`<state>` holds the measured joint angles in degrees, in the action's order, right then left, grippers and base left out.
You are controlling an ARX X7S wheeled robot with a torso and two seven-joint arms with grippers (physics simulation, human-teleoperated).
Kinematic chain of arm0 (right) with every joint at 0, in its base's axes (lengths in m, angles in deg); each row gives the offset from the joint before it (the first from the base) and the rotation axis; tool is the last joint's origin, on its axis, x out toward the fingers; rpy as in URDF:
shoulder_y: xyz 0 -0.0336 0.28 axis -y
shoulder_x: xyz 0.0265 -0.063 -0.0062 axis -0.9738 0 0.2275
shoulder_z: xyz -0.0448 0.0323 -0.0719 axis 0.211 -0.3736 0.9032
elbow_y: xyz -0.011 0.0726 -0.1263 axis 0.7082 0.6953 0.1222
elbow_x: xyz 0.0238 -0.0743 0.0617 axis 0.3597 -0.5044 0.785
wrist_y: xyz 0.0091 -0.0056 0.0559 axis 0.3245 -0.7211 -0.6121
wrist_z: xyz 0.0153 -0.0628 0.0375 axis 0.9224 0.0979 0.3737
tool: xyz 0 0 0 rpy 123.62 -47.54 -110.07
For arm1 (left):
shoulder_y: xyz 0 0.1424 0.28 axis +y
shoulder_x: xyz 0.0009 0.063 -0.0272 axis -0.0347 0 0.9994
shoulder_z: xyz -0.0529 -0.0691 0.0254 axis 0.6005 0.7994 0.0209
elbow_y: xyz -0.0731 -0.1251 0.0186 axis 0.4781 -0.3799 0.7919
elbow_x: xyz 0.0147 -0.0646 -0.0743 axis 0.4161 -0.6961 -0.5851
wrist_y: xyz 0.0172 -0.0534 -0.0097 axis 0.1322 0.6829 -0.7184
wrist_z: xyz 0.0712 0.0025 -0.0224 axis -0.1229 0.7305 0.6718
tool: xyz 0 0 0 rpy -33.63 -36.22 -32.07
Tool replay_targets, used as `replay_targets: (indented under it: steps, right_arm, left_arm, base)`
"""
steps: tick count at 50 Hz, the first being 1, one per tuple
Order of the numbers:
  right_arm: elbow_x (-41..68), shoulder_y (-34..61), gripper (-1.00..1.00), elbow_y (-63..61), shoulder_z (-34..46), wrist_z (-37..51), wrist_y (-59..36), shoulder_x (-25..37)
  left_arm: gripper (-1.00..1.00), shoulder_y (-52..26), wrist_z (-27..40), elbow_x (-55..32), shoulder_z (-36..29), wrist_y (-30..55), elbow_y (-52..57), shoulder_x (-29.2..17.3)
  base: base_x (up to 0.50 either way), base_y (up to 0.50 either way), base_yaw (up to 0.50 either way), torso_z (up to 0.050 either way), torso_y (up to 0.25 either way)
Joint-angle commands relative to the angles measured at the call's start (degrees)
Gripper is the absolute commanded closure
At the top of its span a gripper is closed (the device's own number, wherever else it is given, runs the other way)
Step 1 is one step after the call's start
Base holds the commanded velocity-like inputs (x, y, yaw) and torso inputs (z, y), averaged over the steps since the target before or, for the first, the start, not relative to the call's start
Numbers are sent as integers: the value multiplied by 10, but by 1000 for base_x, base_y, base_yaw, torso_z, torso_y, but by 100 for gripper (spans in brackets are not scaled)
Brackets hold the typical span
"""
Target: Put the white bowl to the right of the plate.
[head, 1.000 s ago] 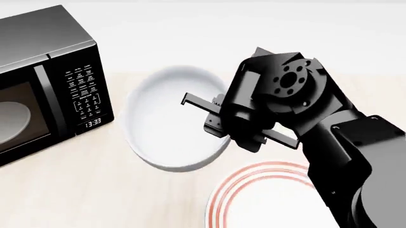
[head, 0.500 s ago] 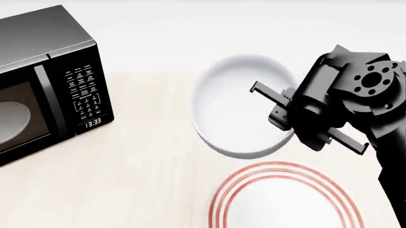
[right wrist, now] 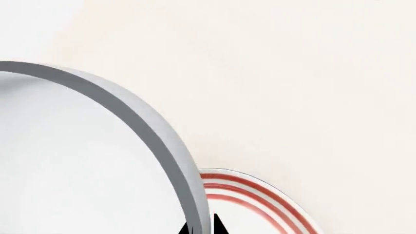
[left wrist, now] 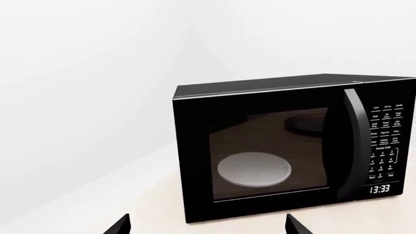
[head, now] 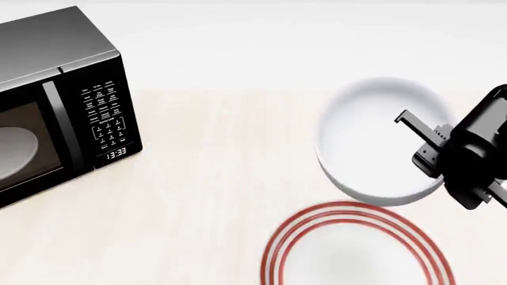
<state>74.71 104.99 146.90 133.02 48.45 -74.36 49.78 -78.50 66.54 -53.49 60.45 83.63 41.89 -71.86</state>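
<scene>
Microwave [head: 59,101] at far left of the desk [head: 198,196], door closed, clock lit, a pale dish [left wrist: 254,169] visible through the glass; it plays no part in the job and stands well apart from the rest; left gripper shows only as two dark fingertips at the edge of its wrist view, spread apart and holding nothing, parked facing the microwave, presumably kept clear of the working arm; centre of desk bare; right of centre, the plate [head: 357,246] lies flat at the near edge, red rings plain; white bowl [head: 379,139] sits just beyond the plate's far rim, toward the right, so behind it and not yet beside it; right gripper [head: 450,160] clenched on the bowl's right wall, one finger inside, one outside, a rim pinch that suits thin walls; whether the bowl is lifted or touching the desk, cannot tell; judged mid-carry, with nearer and rightward travel remaining.
</scene>
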Motion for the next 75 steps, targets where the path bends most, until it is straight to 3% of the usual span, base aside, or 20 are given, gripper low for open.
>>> replay_targets:
  steps: [1, 6, 14, 26, 36, 43, 64, 75]
  right_arm:
    - [8, -8, 100, 22, -24, 0, 9, 40]
    - [17, -19, 100, 9, -32, 8, 21, 71]
    - [41, -49, 100, -130, -63, 57, 95, 161]
    - [70, -69, 100, -42, -74, 33, 55, 163]
    - [92, -92, 100, -163, -101, 61, 115, 251]
    - [101, -106, 100, -184, -109, 61, 129, 279]
    - [99, -128, 100, -176, -111, 50, 133, 297]
    - [101, -157, 100, -87, -107, 4, 95, 282]
  left_arm:
    - [-100, 0, 3, 2, -4, 2, 0, -1]
    - [-100, -3, 5, 6, -8, 2, -4, -1]
    - [-100, -5, 8, 10, -13, 6, -5, -2]
    - [-100, -6, 9, 10, -16, 7, -5, -4]
    - [-100, -9, 10, 11, -20, 7, -9, -5]
    - [-100, -9, 12, 12, -22, 6, -10, -5]
    - [-100, -6, 16, 12, -25, 8, -5, -7]
    - [-100, -8, 18, 13, -28, 8, -8, -8]
  base:
    - [0, 0, 0, 0, 0]
    - [0, 0, 0, 0, 0]
    - [0, 0, 0, 0, 0]
    - [0, 0, 0, 0, 1]
    - [0, 0, 0, 0, 0]
    - [0, 0, 0, 0, 0]
    - [0, 0, 0, 1, 0]
    - [0, 0, 0, 0, 1]
